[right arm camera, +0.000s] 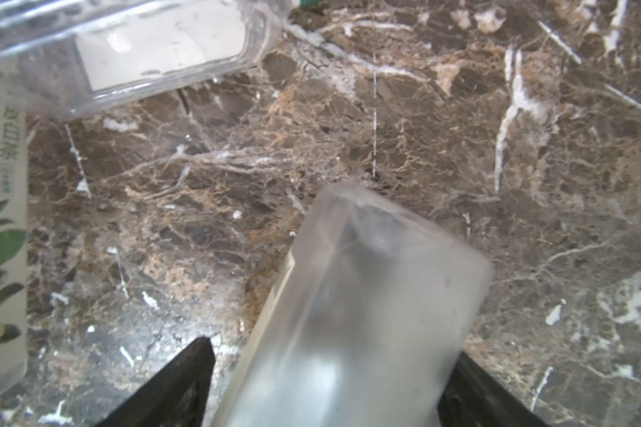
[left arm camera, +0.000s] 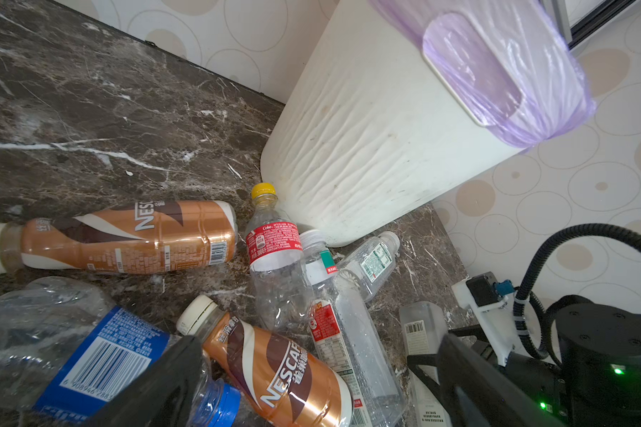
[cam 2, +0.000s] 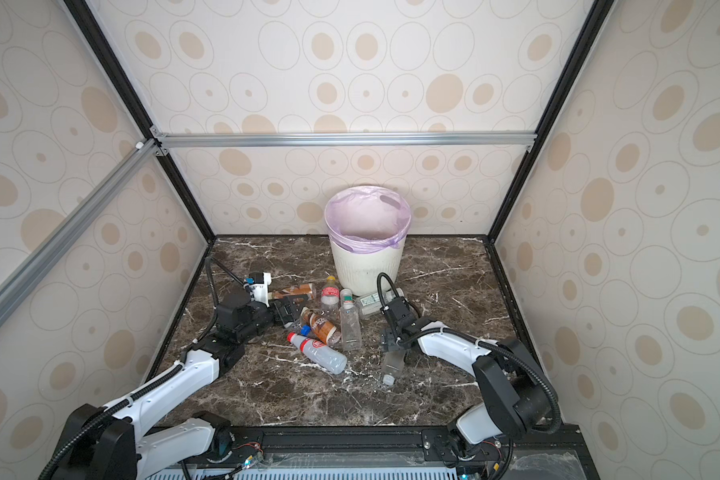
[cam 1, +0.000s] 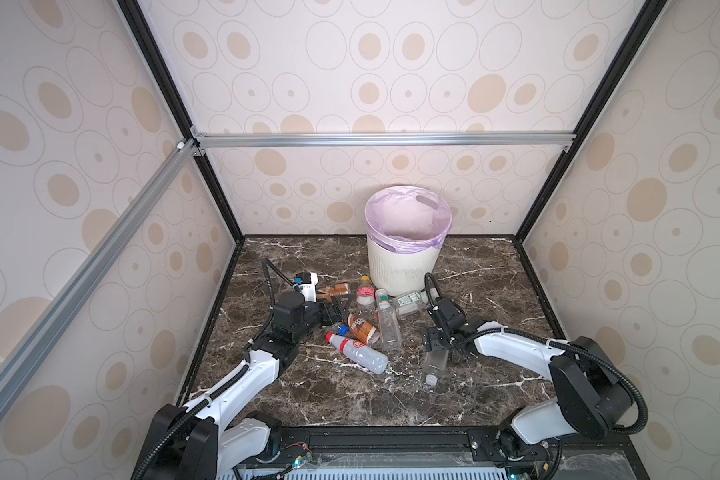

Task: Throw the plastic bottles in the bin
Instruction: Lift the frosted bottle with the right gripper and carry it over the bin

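Observation:
The bin stands at the back of the marble table, off-white and ribbed, with a lilac liner over its rim. Several plastic bottles lie in front of it. Among them are a brown Nescafe bottle, a red-white labelled one and a tall clear one. My left gripper is open at the left of the pile, its fingers well above the table, around no bottle. My right gripper straddles a clear square bottle lying on the table. A gap shows beside one finger.
A second Nescafe bottle, a yellow-capped Coke bottle and a crushed blue-labelled bottle lie by the left gripper. A green-white labelled bottle rests against the bin's foot. Patterned walls close the table on three sides.

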Available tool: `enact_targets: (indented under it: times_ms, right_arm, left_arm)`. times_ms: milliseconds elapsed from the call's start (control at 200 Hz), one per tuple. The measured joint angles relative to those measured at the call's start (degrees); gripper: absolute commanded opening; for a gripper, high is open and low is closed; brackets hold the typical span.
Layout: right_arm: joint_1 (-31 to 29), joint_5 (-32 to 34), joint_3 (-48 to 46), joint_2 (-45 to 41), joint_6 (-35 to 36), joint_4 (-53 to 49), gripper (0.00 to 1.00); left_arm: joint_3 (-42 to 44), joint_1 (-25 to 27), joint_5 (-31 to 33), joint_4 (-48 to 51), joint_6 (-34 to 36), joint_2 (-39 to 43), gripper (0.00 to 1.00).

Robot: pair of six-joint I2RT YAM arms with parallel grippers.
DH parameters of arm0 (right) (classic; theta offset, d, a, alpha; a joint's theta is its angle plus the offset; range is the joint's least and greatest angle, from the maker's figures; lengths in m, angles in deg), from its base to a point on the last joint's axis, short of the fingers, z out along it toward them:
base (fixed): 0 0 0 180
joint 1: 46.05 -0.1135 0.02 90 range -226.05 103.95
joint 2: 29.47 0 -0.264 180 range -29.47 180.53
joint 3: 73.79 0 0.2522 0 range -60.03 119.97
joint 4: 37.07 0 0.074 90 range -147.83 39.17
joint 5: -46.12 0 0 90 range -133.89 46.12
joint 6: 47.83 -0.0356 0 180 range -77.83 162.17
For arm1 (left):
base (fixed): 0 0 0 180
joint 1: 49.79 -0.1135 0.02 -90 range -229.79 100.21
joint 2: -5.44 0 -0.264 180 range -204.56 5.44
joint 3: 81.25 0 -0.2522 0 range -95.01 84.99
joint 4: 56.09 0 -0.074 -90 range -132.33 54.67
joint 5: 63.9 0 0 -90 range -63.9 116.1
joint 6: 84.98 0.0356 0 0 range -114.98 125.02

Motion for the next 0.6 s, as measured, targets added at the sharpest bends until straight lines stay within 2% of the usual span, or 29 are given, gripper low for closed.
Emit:
enact_targets:
  times_ms: [90,340,600]
  right_arm:
    - [0.37,-0.35,0.26,0.83,0.57,0.20,0.81]
    - [1.36,-2.34,0.83,3.10,1.40,0.79,0.59]
    - [2.84,-4.48,2.78,4.81,1.77,1.25,0.53]
  left_arm:
    - [0.00,0.00,-0.02,0.00,0.00,-0.07,0.99]
    - [0.00,0.17,-0.07,0.00,-0.02,-0.66,0.99]
    - [-0.98,0.37,-1.51,1.90,-0.07,-1.95,0.99]
